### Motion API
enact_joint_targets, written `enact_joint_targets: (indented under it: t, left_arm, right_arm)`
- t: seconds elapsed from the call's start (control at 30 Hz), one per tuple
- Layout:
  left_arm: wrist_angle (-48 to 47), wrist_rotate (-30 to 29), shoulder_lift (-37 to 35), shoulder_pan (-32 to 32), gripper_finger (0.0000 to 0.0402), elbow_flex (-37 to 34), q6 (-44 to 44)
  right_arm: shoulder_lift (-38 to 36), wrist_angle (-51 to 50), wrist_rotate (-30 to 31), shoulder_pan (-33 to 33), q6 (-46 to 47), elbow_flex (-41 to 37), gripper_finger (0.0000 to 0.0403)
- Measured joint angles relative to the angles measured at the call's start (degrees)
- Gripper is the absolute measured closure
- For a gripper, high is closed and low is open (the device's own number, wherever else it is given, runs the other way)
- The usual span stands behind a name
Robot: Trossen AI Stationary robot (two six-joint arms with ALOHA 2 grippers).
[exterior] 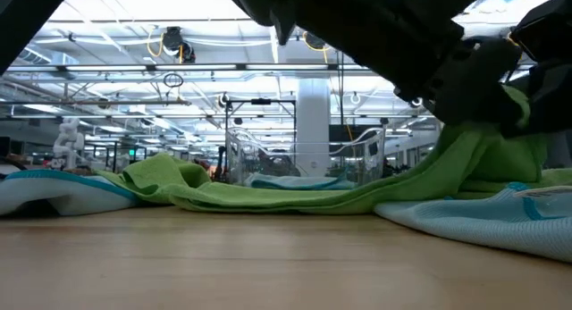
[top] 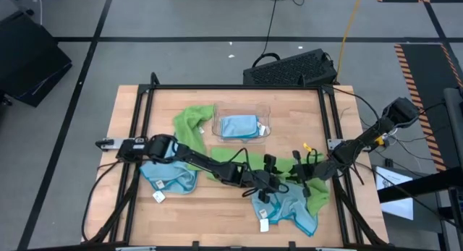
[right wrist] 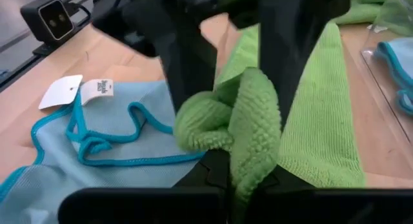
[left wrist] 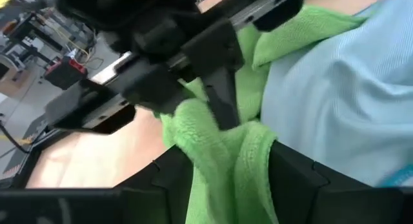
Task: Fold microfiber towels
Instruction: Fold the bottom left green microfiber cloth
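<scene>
Right gripper pinches bunched edge of lime green towel over light blue towel at near-right of table. Left gripper meets it, fingers spread around same bunch (handover, likely). Advice: close left before right lets go. Farther back, folded blue towel in clear tray.

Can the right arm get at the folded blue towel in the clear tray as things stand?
Probably not yet. The right gripper is shut on the green towel, meeting the left gripper at the table's front. The folded blue towel lies uncovered in the clear tray, but the right arm must release first.
</scene>
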Motion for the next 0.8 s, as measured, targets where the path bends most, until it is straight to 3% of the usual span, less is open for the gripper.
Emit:
enact_joint_targets:
  t: [0.23, 0.6, 0.8]
  left_arm:
    - [3.4, -0.2, 0.5, -0.4, 0.0244, -0.1, 3.4]
    - [4.3, -0.2, 0.8, -0.4, 0.0388, -0.1, 3.0]
    - [4.4, -2.0, 0.8, -0.6, 0.0394, -0.1, -1.4]
  right_arm:
    - [0.0, 0.2, -2.8, -1.3, 0.2, 0.0, 0.0399]
    - [0.0, -0.1, -2.9, -1.7, 0.2, 0.0, 0.0399]
    - [0.0, -0.7, -2.2, -1.2, -2.0, 0.0, 0.0369]
